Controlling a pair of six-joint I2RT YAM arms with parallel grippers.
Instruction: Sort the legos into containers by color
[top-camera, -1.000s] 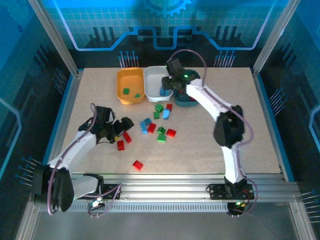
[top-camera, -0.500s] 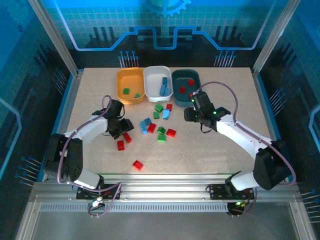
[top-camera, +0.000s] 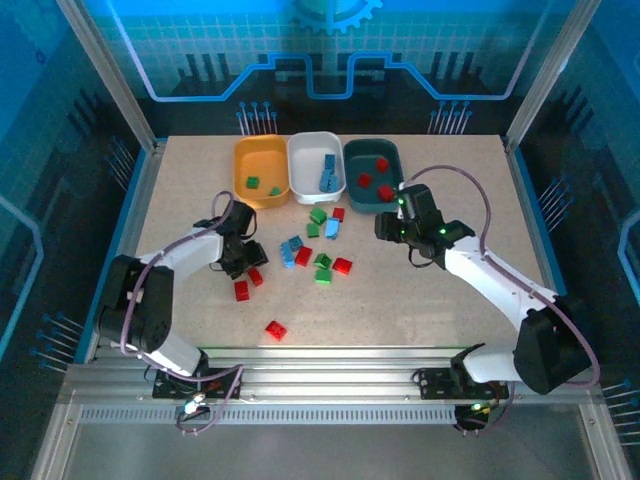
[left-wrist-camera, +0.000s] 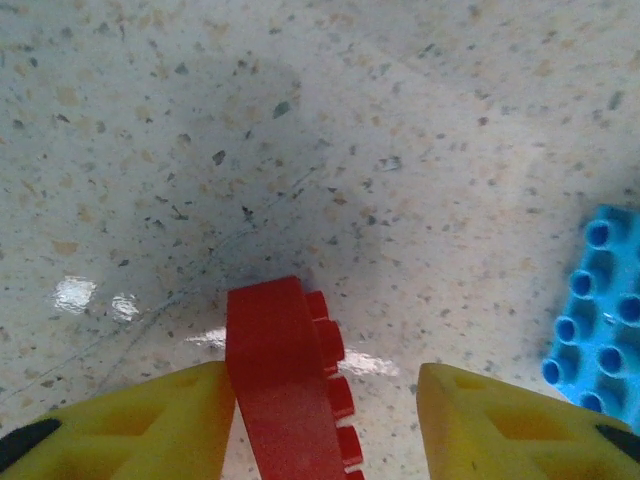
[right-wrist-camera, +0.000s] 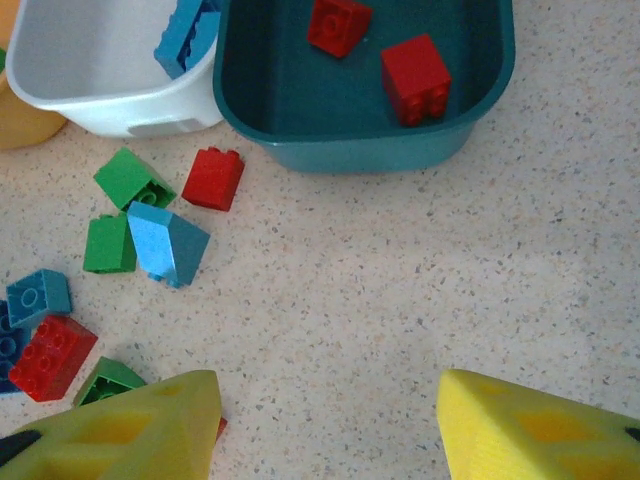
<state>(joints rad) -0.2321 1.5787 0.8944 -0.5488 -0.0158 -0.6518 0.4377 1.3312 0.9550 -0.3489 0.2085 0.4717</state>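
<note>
The white tray (top-camera: 305, 165) stands mid-row at the far side of the table (top-camera: 430, 300), with the orange tray (top-camera: 258, 158) against its left side and the teal tray (top-camera: 362, 152) against its right. Seen from above, the white tray holds blue bricks (top-camera: 328, 172), the orange tray two green bricks (top-camera: 252, 182), and the teal tray three red bricks (top-camera: 381, 163). A loose heap (top-camera: 318, 245) of red, green and blue bricks lies just nearer the arms than the white tray. A lone red one (top-camera: 275, 330) lies well nearer still.

The left gripper (top-camera: 250, 262) sits low, nearer than the white tray and to its left, at the heap's left edge. Its wrist view settles what the top view leaves unclear. The jaws are partly open astride a red brick (left-wrist-camera: 275, 380) that is tipped on its side, studs to the right. The left finger (left-wrist-camera: 150, 415) touches it and the right finger (left-wrist-camera: 500, 420) stands apart, so nothing is clamped. A light blue brick (left-wrist-camera: 598, 310) lies further right.

The right gripper (top-camera: 385, 228) hangs nearer than the white tray and to its right, just in front of the teal tray. In its own view the fingers (right-wrist-camera: 150, 420) stand wide apart with bare table between them, holding nothing. That view takes in two of the teal tray's red bricks and shows the heap close up. Whether any studs bear lettering is too blurred to tell.
</note>
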